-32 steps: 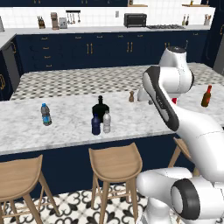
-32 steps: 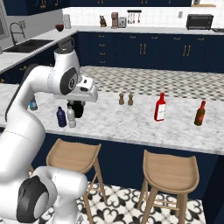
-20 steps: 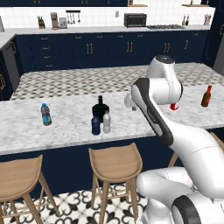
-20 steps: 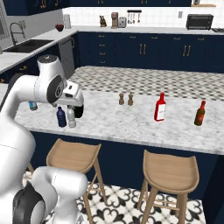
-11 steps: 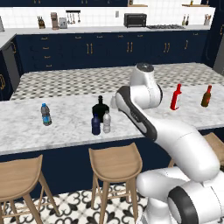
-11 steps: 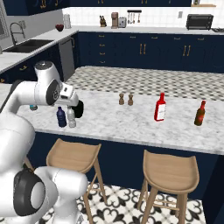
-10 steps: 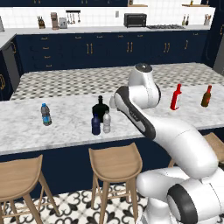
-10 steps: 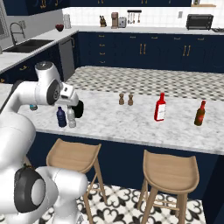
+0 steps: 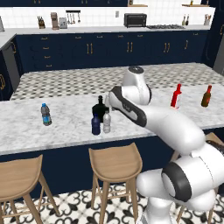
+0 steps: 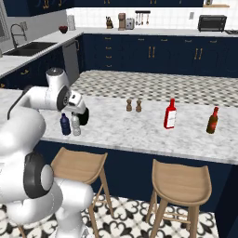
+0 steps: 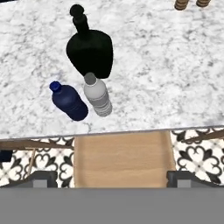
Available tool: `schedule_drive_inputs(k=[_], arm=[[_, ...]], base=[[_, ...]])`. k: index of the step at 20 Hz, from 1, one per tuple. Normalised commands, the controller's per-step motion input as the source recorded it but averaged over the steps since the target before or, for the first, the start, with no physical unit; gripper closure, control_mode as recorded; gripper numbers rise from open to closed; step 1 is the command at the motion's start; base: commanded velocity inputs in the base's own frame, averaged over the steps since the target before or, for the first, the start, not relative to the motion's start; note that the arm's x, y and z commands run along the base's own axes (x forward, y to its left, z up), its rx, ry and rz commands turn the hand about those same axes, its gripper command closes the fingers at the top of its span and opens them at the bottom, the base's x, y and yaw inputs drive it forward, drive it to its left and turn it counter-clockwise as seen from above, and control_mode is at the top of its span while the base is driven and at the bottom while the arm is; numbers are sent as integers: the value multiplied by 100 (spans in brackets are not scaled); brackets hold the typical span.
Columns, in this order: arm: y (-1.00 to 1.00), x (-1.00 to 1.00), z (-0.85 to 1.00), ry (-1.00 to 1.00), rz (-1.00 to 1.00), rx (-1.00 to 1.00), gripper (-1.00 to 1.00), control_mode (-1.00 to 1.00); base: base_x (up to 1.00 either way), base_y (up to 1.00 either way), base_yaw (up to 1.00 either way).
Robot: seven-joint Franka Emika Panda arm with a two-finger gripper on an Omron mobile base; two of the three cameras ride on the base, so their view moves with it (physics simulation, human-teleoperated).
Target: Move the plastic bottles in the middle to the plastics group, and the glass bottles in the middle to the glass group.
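Nearest to the camera on the hand stands a wooden stool (image 11: 122, 159), just under the front edge of the marble counter (image 11: 166, 65). The gripper (image 11: 111, 178) hangs above them with its two fingertips far apart and nothing between them, so it is open and empty. On the counter close to the edge stand the two plastic bottles, upright and almost touching: the navy bottle (image 11: 69, 101) and the silvery bottle (image 11: 97, 95). Just behind them stands the squat black bottle (image 11: 89, 50), also upright. In the left base view the water bottle with blue cap (image 9: 45, 114) stands well apart to the left on the same counter. Far to the right are the red bottle (image 9: 176, 96) and the slim brown bottle (image 9: 206, 96). Two small brown shakers (image 10: 133, 106) stand between the middle group and the red bottle.
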Motion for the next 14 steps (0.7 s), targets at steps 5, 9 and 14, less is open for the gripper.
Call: schedule_drive_inputs(k=[5,9,14], arm=[[12,35,-24,4,-12,2,-100,-100],[18,33,-12,8,-9,0,-100,-100],[20,35,-22,7,-7,0,-100,-100]], base=[[0,0,0],[0,0,0],[0,0,0]])
